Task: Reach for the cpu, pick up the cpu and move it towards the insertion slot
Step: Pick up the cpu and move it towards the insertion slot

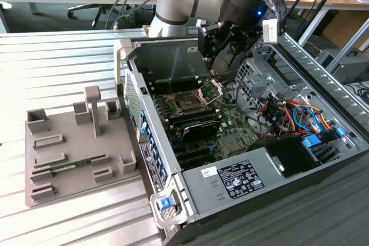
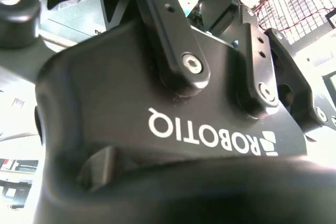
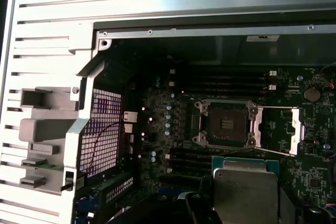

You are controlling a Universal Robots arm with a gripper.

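The cpu (image 3: pixel 245 191), a pale silver square with a thin rim, hangs close under the camera in the first wrist view, with dark fingers (image 3: pixel 195 204) on either side of it. My gripper (image 1: pixel 221 56) is shut on it, above the back of the open computer case. The insertion slot (image 3: pixel 226 124) is a dark square socket just beyond the cpu's edge. Its silver clamp frame (image 3: pixel 286 129) is flipped open beside it. In the exterior view the insertion slot (image 1: pixel 187 105) lies below the gripper, toward that view's left. The gripper's black body (image 2: pixel 173 129) shows in the second wrist view.
The case's metal walls (image 1: pixel 173 56) and a drive cage (image 1: pixel 253 73) stand close around the gripper. Coloured cables (image 1: pixel 288 116) bunch at the exterior view's right. A grey tray (image 1: pixel 75 148) holding a green memory stick (image 1: pixel 78 164) lies outside the case at the exterior view's left.
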